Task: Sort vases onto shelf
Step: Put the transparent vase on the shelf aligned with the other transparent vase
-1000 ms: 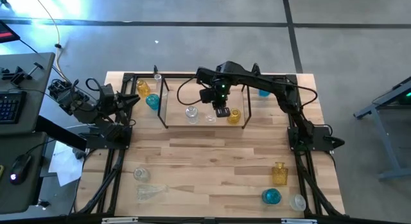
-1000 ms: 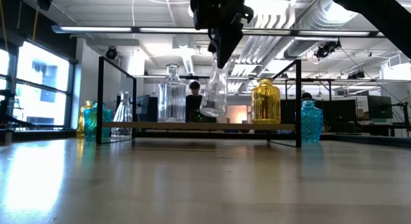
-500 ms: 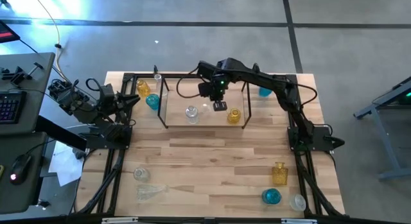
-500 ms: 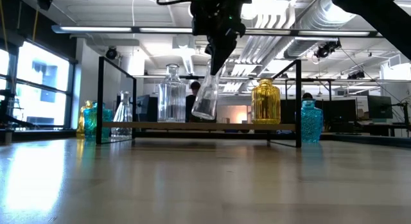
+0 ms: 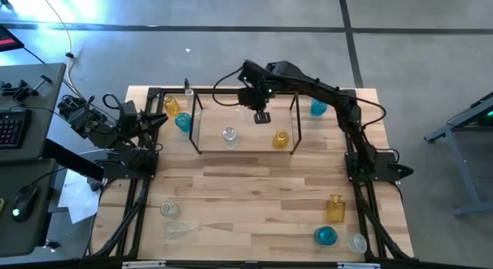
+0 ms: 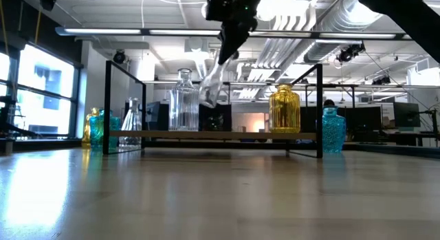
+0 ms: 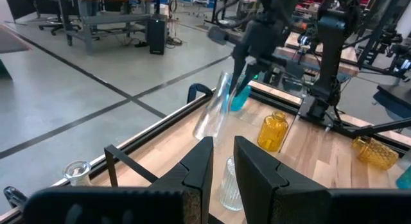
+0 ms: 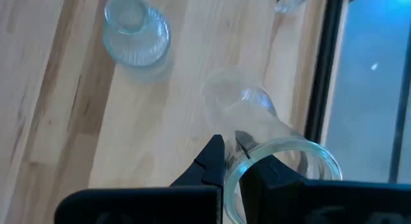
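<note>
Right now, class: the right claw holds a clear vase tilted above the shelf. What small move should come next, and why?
Probably level the clear vase upright and lower it. The right claw pinches its rim; it hangs tilted over the shelf, in the gap between the clear bottle and the amber vase.

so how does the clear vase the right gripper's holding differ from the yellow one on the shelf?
The clear vase hangs tilted in the air, pinched at its rim by the right gripper; the yellow vase stands upright on the shelf. The clear one is colourless with a slim flared body; the yellow one is amber, rounder and squat. Both are translucent glass.
</note>
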